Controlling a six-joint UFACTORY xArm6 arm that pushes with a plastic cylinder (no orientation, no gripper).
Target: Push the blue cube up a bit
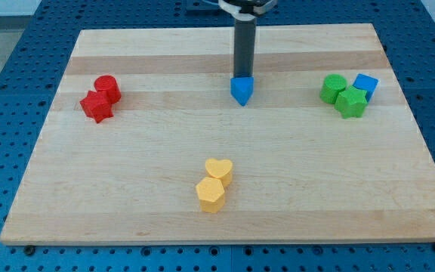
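Observation:
The blue cube [366, 85] sits at the view's right, touching the upper right side of a green pair: a green cylinder [334, 88] and a green star-like block [351, 102]. My tip [243, 77] is at the view's top centre, touching the top of a blue triangular block [242, 91]. The tip is far to the left of the blue cube, roughly at its height on the board.
A red cylinder [107, 88] and a red star-like block [96, 106] sit together at the view's left. A yellow heart [219, 170] and a yellow hexagonal block [211, 194] sit together at the bottom centre. The wooden board [127, 189] lies on a blue perforated table.

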